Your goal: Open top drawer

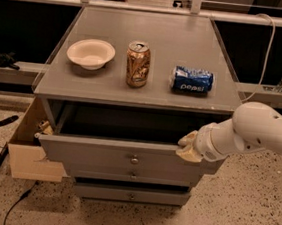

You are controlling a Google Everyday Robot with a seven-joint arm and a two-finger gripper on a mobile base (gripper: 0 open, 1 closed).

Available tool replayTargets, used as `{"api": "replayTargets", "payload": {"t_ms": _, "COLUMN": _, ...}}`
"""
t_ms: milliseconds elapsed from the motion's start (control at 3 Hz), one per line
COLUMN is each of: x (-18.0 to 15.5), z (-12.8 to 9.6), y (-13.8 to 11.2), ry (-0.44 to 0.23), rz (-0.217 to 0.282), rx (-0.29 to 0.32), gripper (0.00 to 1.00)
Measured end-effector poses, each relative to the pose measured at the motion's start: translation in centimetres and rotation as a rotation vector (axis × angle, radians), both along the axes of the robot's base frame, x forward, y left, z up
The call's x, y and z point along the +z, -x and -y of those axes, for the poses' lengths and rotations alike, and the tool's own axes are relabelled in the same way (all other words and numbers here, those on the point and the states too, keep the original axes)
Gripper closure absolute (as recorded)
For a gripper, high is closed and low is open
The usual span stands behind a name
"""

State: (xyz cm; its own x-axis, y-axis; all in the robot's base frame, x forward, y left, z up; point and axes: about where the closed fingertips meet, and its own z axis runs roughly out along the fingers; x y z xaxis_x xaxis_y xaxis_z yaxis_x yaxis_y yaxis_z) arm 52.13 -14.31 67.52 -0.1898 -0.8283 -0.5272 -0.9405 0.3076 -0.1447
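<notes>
A single camera view looks down from the front on a grey cabinet (pixel 47 90) with a flat worktop (pixel 164 36). The top drawer (pixel 91 154) is seen just under the worktop's front edge. It is drawn partly out, so that its dark, deep box is exposed behind the wide front panel. A white arm (pixel 260 129) is brought in from the right, and the gripper (pixel 190 149) is set on the panel's upper edge near its right corner. Whether the jaws are clenched or released cannot be told. The drawer is judged to be stiff painted wood, fairly heavy and not fragile, with a smooth surface. It is best held by the small round knob (pixel 134 160) at the panel's centre or by the upper edge, and pulled straight so that it does not bind. Three drawers are counted, the top one, a middle drawer (pixel 99 172) and a bottom drawer (pixel 102 191), each with one knob. On the worktop, three things are lined up near the front edge. One white bowl (pixel 91 53) is placed towards the left corner, one gold can (pixel 138 64) is stood upright at the middle, and one blue can (pixel 192 80) is laid on its side to the right.
</notes>
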Motion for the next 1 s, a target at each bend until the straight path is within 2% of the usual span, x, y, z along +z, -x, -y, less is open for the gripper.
{"api": "replayTargets", "payload": {"t_ms": 667, "x": 0.00, "z": -0.01, "y": 0.00, "ry": 0.000, "rz": 0.000, "rx": 0.000, "gripper": 0.04}}
{"api": "replayTargets", "payload": {"t_ms": 1000, "x": 0.00, "z": -0.01, "y": 0.00, "ry": 0.000, "rz": 0.000, "rx": 0.000, "gripper": 1.00}}
